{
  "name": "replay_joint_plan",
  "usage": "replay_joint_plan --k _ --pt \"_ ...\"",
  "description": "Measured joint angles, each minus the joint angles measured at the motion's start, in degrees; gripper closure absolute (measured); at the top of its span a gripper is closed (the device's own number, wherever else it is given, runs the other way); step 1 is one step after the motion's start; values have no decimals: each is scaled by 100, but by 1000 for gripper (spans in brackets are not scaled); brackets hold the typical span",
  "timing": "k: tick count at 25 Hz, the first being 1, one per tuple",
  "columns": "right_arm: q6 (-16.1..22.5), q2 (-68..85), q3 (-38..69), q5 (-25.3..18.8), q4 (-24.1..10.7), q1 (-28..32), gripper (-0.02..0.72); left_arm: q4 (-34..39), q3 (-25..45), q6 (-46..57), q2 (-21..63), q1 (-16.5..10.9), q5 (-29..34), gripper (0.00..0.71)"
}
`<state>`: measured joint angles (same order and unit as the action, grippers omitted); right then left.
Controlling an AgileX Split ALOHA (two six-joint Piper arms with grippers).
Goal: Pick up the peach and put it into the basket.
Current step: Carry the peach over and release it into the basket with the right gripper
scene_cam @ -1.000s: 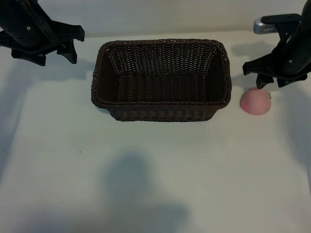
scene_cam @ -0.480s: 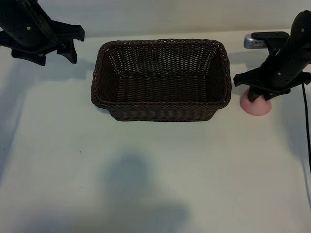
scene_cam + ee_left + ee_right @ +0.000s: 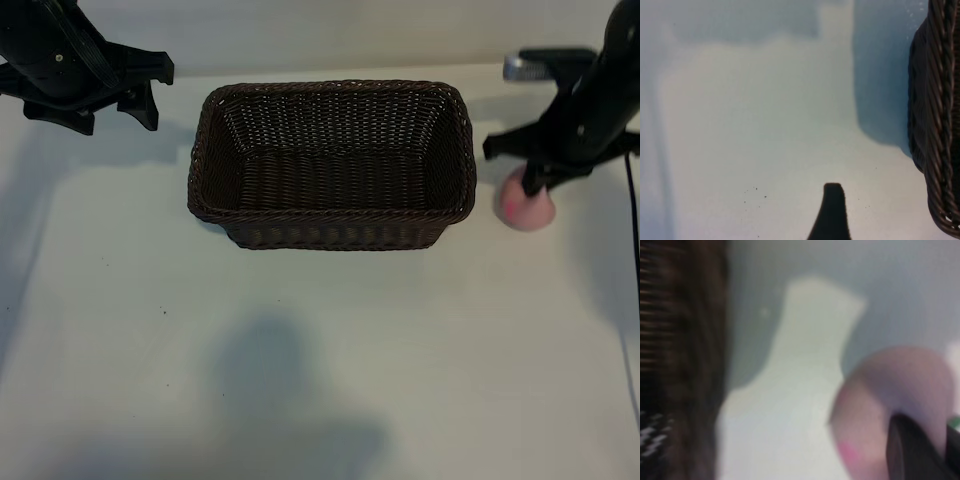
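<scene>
The pink peach [image 3: 524,212] is being lifted off the white table just right of the basket [image 3: 330,215]. My right gripper [image 3: 540,186] is down on top of it and closed on its upper part. In the right wrist view one dark finger [image 3: 912,452] presses against the peach [image 3: 875,405]; the other finger shows partly at the right edge. The dark brown wicker basket is empty, and its wall also shows in the right wrist view [image 3: 680,365]. My left gripper [image 3: 143,92] is parked open at the far left corner, away from both.
The left wrist view shows bare table, one dark fingertip [image 3: 833,210] and a corner of the basket [image 3: 935,125]. A silver-grey part of the right arm [image 3: 525,65] juts out behind the peach. Open table lies in front of the basket.
My right gripper came down from behind the peach onto it and its jaws closed. The peach shifted slightly. The left arm stayed still.
</scene>
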<state>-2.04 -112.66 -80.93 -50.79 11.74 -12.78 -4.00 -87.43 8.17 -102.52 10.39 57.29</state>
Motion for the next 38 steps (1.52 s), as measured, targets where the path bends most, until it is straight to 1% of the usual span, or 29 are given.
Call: replay_joint_plan --k 3,7,9,12,15,20,23,25,29,34,36,38 --pt "6 250 -634 -493 16 0 658 0 0 0 0 0 0 121" --pt "6 408 -1381 -1009 16 0 658 0 0 0 0 0 0 121" --pt "11 412 -1557 -1154 20 0 658 0 0 0 0 0 0 121" --pt "44 412 -1643 -1218 79 -49 658 0 0 0 0 0 0 121" --pt "57 412 -1656 -1212 128 -342 658 0 0 7 0 0 0 121" --pt "204 412 -1656 -1023 266 -1219 658 0 0 7 0 0 0 121" --pt "256 412 -1656 -727 295 -1736 658 0 0 7 0 0 0 121" --pt "256 365 -1661 -540 313 -1948 658 0 0 7 0 0 0 121" --pt "256 94 -1666 -245 290 -2051 658 0 0 7 0 0 0 121" --pt "256 -496 -1666 328 10 -2046 651 0 0 7 0 0 0 122" --pt "256 -700 -1666 437 -12 -2046 620 0 0 7 0 0 0 122" --pt "256 -778 -1666 428 -43 -2046 552 0 0 7 0 0 0 122"
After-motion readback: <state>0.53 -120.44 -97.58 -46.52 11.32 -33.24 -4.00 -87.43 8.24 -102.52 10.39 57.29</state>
